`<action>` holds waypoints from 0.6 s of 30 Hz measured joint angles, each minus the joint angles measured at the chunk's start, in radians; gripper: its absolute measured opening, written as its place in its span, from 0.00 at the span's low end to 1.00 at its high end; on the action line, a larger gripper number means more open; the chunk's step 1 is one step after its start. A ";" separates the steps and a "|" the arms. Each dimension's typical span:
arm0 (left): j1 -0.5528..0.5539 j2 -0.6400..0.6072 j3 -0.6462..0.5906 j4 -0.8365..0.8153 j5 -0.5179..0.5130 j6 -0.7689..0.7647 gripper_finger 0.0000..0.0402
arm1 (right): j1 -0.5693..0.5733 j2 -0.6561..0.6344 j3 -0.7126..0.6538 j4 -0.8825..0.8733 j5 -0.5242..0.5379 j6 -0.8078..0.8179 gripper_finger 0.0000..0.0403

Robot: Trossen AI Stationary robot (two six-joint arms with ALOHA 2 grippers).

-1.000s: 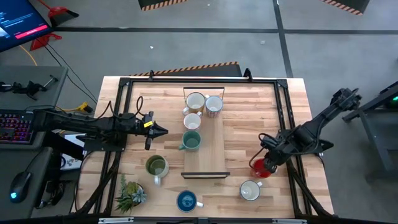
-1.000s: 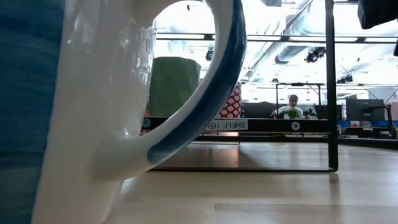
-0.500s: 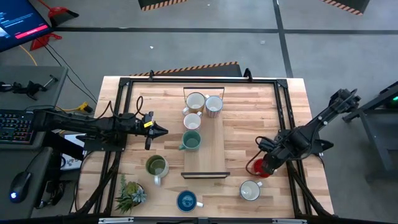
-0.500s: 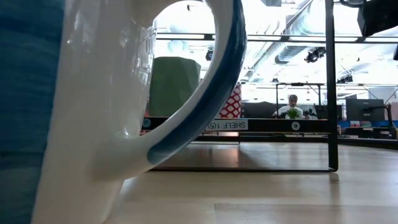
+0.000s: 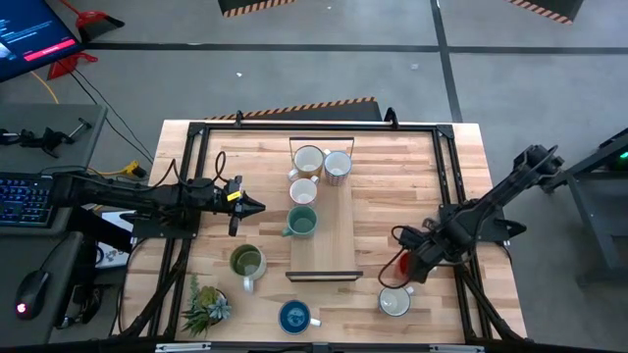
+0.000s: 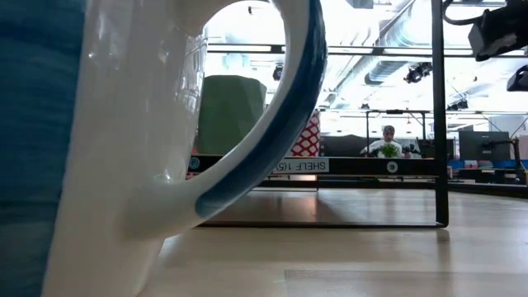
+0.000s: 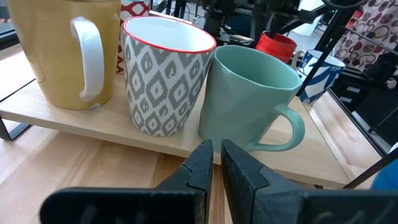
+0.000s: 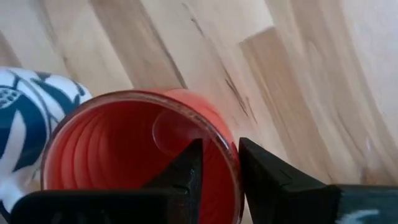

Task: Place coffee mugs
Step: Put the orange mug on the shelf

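A red coffee mug (image 5: 393, 266) is at the table's right side, and my right gripper (image 5: 406, 267) is part open across its rim, pointing steeply down. Just nearer stands a white mug with a blue pattern (image 5: 395, 301). Four mugs stand on the wooden shelf board (image 5: 339, 240): cream (image 5: 308, 160), red-dotted (image 5: 338, 167), grey-patterned (image 5: 303, 190) and teal (image 5: 301, 223). An olive mug (image 5: 246, 262) and a blue mug (image 5: 294, 316) rest on the table. My left gripper (image 5: 257, 207) hovers shut and empty, left of the shelf, facing the teal mug (image 7: 249, 102). My right gripper straddles the red mug's rim (image 8: 231, 155), one finger (image 8: 186, 168) inside the cup and the other (image 8: 267, 177) outside the wall. The fingers come from above, pointing down. The mug stays upright, mouth up.
A spiky potted plant (image 5: 204, 306) stands at the near left corner. A black frame (image 5: 196, 137) runs around the tabletop. The blue mug's handle (image 6: 247, 124) fills the low view. Bare wood lies between the shelf and the red mug.
My right gripper has sunk and gone toward the table's left and near edges, rolling its wrist somewhat, with the red mug not yet in its hold. The mug has stayed where it was, close to the white patterned mug.
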 joint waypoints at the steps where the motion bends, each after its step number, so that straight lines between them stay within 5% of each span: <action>1: 0.000 0.000 0.000 0.000 0.000 0.000 0.06 | -0.001 0.005 0.000 0.012 0.000 -0.008 0.21; 18: 0.000 0.000 0.000 0.000 0.001 0.001 0.06 | -0.023 0.010 -0.002 0.044 0.085 -0.011 0.21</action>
